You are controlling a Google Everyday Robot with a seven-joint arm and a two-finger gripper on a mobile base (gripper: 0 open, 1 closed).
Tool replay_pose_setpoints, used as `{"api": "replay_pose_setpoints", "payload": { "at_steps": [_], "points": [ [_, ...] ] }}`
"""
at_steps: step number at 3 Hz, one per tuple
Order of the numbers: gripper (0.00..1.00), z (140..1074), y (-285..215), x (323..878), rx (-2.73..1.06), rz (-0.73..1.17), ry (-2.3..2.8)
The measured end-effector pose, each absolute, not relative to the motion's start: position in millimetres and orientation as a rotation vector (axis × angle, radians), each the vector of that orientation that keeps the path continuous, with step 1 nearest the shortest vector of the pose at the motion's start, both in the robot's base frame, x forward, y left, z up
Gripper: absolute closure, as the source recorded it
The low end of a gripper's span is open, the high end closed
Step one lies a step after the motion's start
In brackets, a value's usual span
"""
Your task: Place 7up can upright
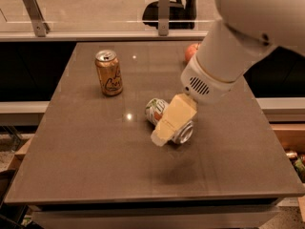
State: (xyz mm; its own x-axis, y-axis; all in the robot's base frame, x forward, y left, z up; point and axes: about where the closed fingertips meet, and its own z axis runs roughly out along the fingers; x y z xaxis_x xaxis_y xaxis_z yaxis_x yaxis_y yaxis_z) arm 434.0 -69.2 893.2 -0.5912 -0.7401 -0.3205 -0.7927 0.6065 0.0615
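**Arm Over Tipped Can: Current State**

1. Arm. The white arm (238,42) enters from the upper right and slopes down and leftward across the table. Its round vented wrist housing sits just above the gripper.
2. Gripper. The cream gripper (164,130) points down and to the left, directly over the 7up can, and covers its middle. It is open; whether it is touching the can cannot be told.
3. Surface. A brown table (95,151) lies beneath the gripper. Beyond it run a glass barrier with metal posts (34,13) and a dark chair (174,8).
4. Task item. The 7up can (155,109) lies on its side under the gripper. One end shows to the gripper's upper left, and the silver end shows to its right.
5. Other items. An orange-gold can (109,73) stands upright, well apart to the gripper's left and farther back. An apple (191,51) sits behind the gripper, partly hidden by the arm.
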Motion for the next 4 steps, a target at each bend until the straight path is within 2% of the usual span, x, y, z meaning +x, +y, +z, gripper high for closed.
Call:
{"api": "replay_pose_setpoints", "payload": {
  "at_steps": [2, 4],
  "points": [
    [0.0, 859.0, -34.3, 436.7, -1.266, 0.246, 2.552],
    [0.0, 839.8, -22.2, 472.4, -1.285, 0.039, 2.538]
  ]
}}
